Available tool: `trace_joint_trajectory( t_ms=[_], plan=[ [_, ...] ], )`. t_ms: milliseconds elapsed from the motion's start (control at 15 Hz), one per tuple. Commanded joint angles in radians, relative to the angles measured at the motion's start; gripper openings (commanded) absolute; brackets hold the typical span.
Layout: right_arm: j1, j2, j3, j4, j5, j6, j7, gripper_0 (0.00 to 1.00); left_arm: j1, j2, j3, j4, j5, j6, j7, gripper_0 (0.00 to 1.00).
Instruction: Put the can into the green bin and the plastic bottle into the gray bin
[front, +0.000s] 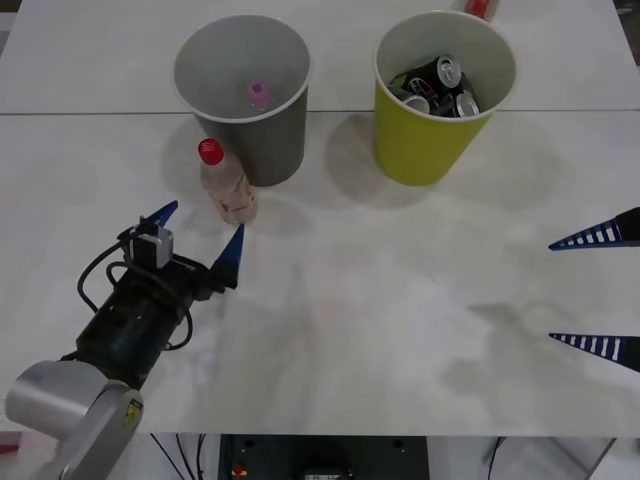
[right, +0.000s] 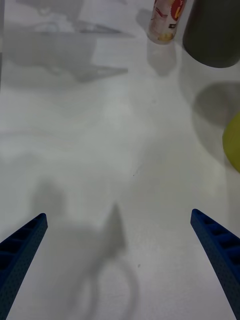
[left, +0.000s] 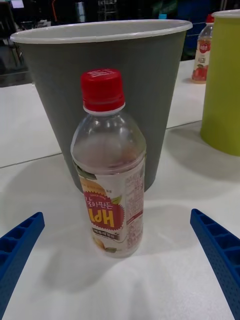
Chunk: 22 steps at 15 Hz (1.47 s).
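Left gripper (front: 201, 243), blue ribbed fingers on a black wrist w/ looping cables, is hovering low over the white tabletop (front: 380, 330) at the near-left, fingers spread wide, holding nothing. In the left wrist view its two fingertips (left: 20, 240) are sitting at the bottom corners w/ open table between them.

Directly ahead of that open claw, near but not touching, the small clear plastic bottle (front: 227, 185) w/ red cap and pale label bearing reddish marks is standing upright on the table; it is lining up roughly w/ the gap between the fingers, closer to the right finger in the front view. Left wrist view is showing the bottle (left: 110, 165) centred, looking nearly empty.

Just behind the bottle, the dark gray tapered cup-shaped bin (front: 275, 140) w/ pale inside is standing upright; whether bottle and bin wall are touching cannot be told. Inside it, a small pink-capped item (front: 260, 93) is lying at the bottom.

Further off, to the right of the gray bin and apart from it, the yellow-green tapered bin (front: 420, 145) w/ white rim is standing upright, holding several dark drink cans (front: 440, 85).

Right gripper (front: 597, 292) is waiting at the right edge, well apart from bottle and bins, fingers likewise spread and empty. Beyond the green bin, a second red-capped bottle (left: 202, 52) is standing on the far table.
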Motion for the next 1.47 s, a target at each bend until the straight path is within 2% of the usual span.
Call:
trace_joint_trajectory(
  t_ms=[67,333,600,1467],
  plan=[
    [0.0,0.0,0.0,0.0,0.0,0.0,0.0,1.0,-0.026,-0.027,0.0,0.041,0.0,0.004,-0.012,1.0],
    [0.0,0.0,0.0,0.0,0.0,0.0,0.0,1.0,-0.058,-0.067,-0.009,0.102,0.0,0.033,-0.035,1.0],
    [0.0,0.0,0.0,0.0,0.0,0.0,0.0,1.0,-0.135,-0.093,-0.026,0.236,0.0,0.107,-0.038,1.0],
    [0.0,0.0,0.0,0.0,0.0,0.0,0.0,1.0,-0.308,-0.093,-0.028,0.415,0.019,0.111,-0.038,1.0]
  ],
)
